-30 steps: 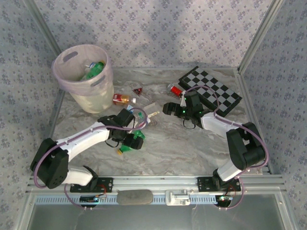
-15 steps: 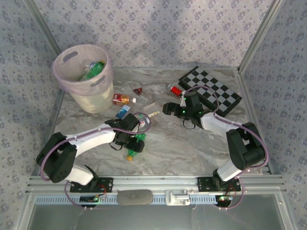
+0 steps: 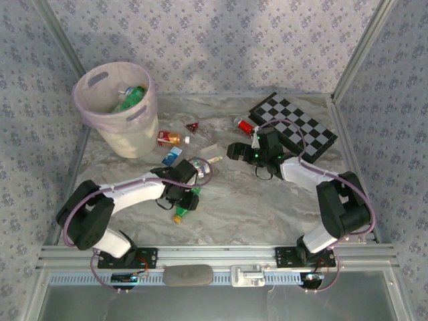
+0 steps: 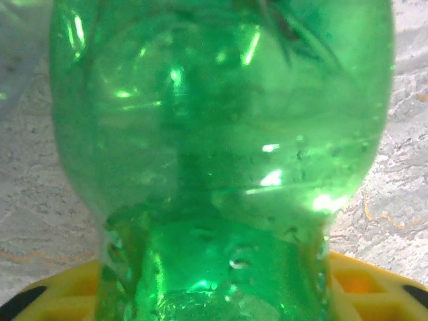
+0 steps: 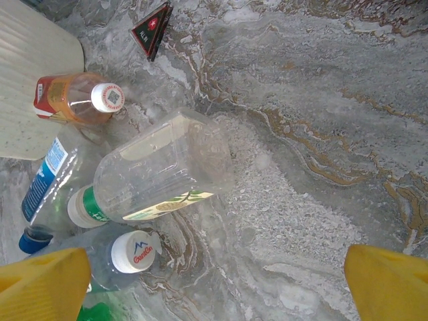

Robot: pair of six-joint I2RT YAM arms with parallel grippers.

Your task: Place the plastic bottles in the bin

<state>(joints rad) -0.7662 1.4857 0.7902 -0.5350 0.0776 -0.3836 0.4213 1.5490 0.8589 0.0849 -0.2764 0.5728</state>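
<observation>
Slip risk first: left gripper (image 3: pixel 182 198) is clamped on the green bottle (image 4: pixel 221 134), which lies on the table (image 3: pixel 267 200) near the front edge. The body is smooth and round, so it may twist or squirt out on the lift. Just beyond, 3 clear bottles (image 5: pixel 154 174) lie bunched together, and a low swing could scatter them. Right gripper (image 3: pixel 233 150) hangs spread wide and empty beside that bunch, so the arms may clash. At far left the bin (image 3: pixel 124 137) has a tall rim; an early release means a miss.
</observation>
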